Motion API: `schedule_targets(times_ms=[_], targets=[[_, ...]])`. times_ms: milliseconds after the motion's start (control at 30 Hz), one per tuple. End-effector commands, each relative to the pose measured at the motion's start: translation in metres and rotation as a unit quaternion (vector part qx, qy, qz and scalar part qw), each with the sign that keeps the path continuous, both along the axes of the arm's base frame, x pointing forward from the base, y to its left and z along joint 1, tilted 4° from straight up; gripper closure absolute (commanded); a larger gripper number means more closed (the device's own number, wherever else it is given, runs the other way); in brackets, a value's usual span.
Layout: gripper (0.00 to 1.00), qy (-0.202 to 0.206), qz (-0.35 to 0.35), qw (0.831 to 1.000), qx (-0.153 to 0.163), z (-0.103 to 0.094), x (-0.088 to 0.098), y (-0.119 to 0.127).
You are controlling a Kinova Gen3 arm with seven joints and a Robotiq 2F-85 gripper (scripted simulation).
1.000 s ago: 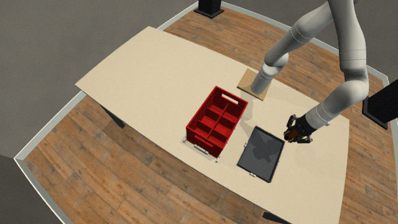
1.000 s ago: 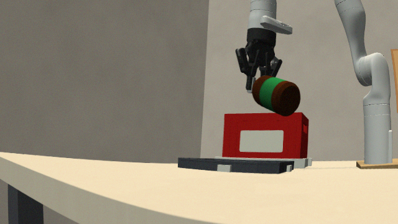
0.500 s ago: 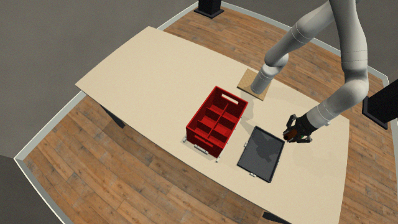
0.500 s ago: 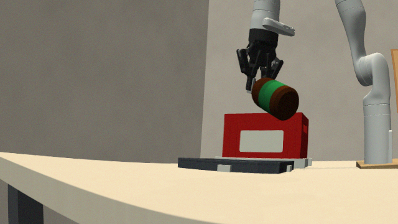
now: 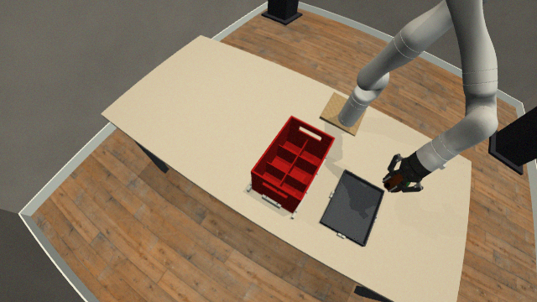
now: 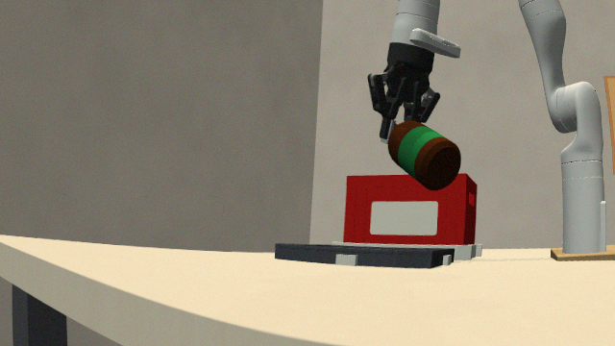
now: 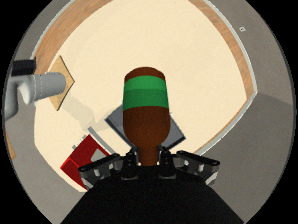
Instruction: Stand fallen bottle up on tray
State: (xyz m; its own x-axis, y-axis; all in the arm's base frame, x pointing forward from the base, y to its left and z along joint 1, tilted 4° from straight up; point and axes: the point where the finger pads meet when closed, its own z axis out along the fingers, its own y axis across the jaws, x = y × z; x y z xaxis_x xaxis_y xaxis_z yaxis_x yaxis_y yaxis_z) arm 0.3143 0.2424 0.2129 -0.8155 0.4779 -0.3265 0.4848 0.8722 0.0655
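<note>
The pincer (image 5: 393,184) (image 6: 398,126) (image 7: 148,149) grips the bottle (image 5: 393,183) (image 6: 423,153) (image 7: 146,117) by its neck, slanted in air. Lowered so, its base edge could hit the tray (image 5: 354,205) (image 6: 356,254) (image 7: 176,134), at six o'clock from the arm's base (image 5: 334,97) (image 6: 557,256) (image 7: 61,62) in the top view, and push it.

Brown, green-banded bottle (image 5: 393,183) (image 6: 423,155) (image 7: 146,105) — tilted, aloft; red crate (image 5: 289,168) (image 6: 357,192) (image 7: 82,161), dark tray (image 5: 350,210) (image 6: 384,256) (image 7: 176,134) — flat.

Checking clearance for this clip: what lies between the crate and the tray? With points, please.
Only a bare strip of tabletop (image 5: 312,205) separates the red crate (image 5: 274,190) from the dark tray (image 5: 350,210), in the top view.
</note>
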Motion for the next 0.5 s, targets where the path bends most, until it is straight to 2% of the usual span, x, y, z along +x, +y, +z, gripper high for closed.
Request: schedule_targets(times_ms=[0,467], targets=[[1.00,-0.003,0.003,1.000,-0.001,0.0004,-0.0016,0.0020],[1.00,-0.005,0.003,1.000,-0.001,0.0006,-0.0016,0.0023]])
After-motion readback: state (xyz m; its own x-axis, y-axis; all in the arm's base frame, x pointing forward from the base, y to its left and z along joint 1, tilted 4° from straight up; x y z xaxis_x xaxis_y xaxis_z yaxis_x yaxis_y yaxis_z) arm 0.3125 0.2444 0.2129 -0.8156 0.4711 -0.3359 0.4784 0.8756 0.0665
